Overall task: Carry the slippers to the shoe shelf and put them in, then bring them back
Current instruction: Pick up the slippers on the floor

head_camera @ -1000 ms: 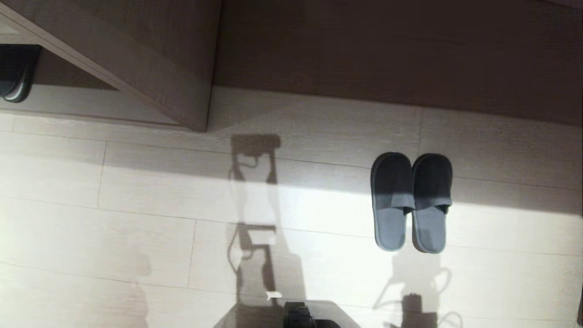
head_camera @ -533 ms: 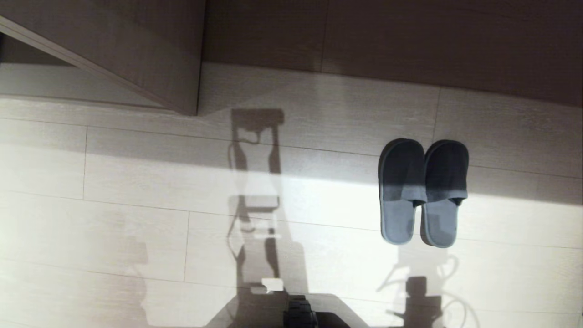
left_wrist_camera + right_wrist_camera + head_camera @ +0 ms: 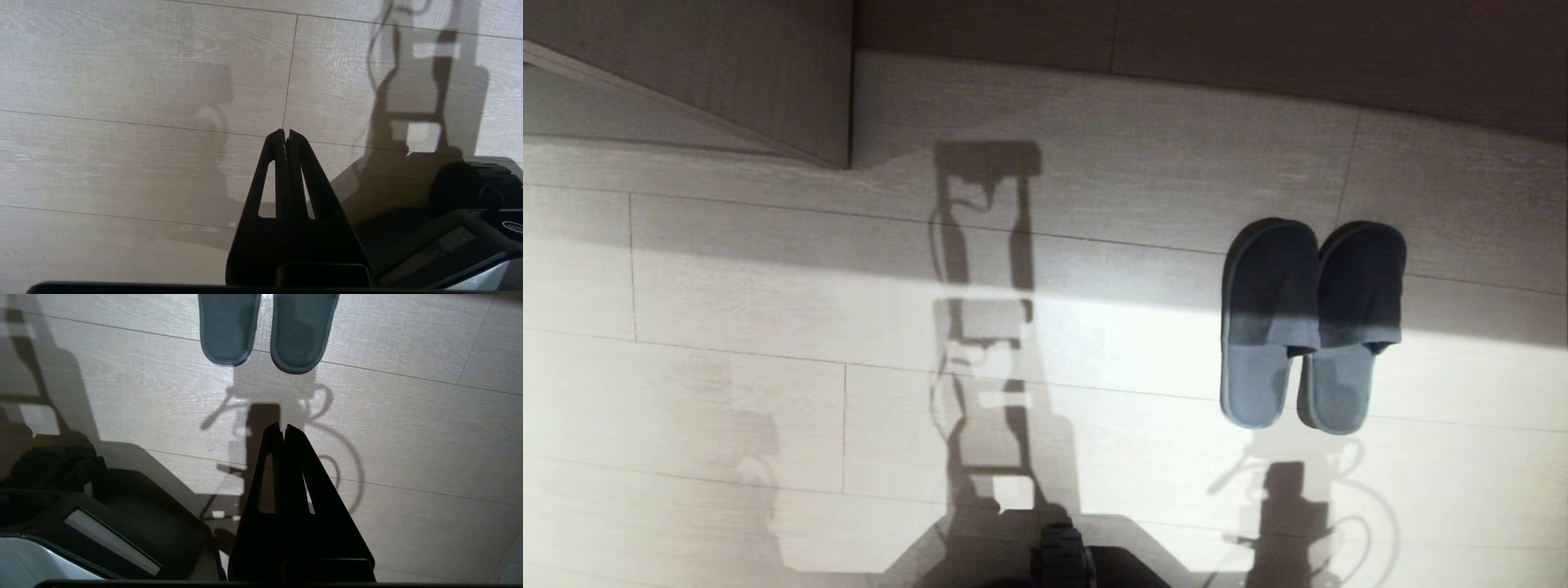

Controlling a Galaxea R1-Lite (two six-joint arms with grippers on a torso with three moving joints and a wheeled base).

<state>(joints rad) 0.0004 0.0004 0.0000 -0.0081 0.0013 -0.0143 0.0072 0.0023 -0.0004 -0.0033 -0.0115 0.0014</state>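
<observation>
Slippers: You see the slippers [image 3: 1312, 323] lying flat on the floor [image 3: 768, 343], on your robot's right side. The two sit side by side and touch. Their round toes point away from the robot, toward the brown wall panel [image 3: 1258, 49]. The toe halves are in shade and the heel halves are in bright light.
Right tool: The right tool [image 3: 283, 428] hangs over bare floor, near the slipper heels but not touching them. Its two fingers are pressed together and hold nothing.
Left tool: The left tool [image 3: 285, 133] hangs over bare floor too, well away from the slippers. Its fingers are pressed together and hold nothing.
Cabinet: A pale wooden cabinet corner [image 3: 768, 90] stands at the far left.
Robot base: A dark base part [image 3: 1063, 559] shows at the near edge, with the robot's shadow [image 3: 984, 327] across the floor.
</observation>
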